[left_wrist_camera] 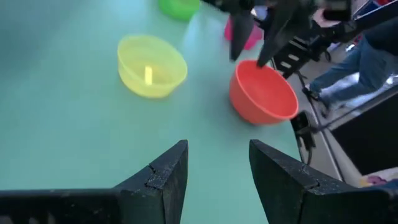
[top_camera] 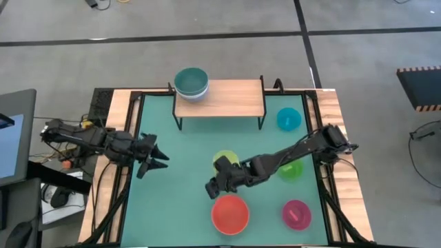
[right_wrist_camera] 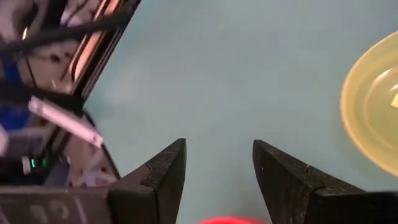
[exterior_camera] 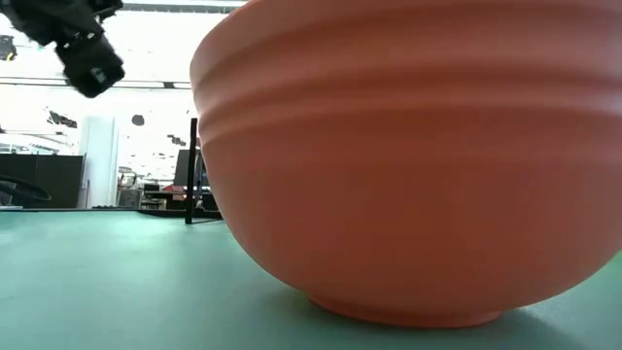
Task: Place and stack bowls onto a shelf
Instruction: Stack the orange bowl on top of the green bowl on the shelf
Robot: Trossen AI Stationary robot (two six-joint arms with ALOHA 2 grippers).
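On the far side of the green surface (top_camera: 179, 207) stands the shelf (top_camera: 227, 96), a low stand with a light wooden plank top and thin black metal legs; its long side runs left to right across the surface. At its left end sits a dark teal bowl (top_camera: 191, 80), nested in a paler bowl whose rim shows just under it.

I can read no writing or brand on any of these things.

The other bowls are on the mat, all smooth round plastic with the open side up. The red bowl (top_camera: 229, 214) is near the front edge; from the low view its wall shows soft horizontal ridges and a small flat foot. The magenta bowl (top_camera: 296, 214) is to its right, the yellow-green bowl (top_camera: 224, 160) is in the middle, the green bowl (top_camera: 290, 169) is partly under the right arm, and the cyan bowl (top_camera: 289, 118) is just beside the right end of the shelf.

The right gripper (top_camera: 215, 184) hangs just above the far rim of the red bowl, its fingers apart and holding nothing. The left gripper (top_camera: 157, 156) waits over the left part of the mat, fingers also apart and empty.
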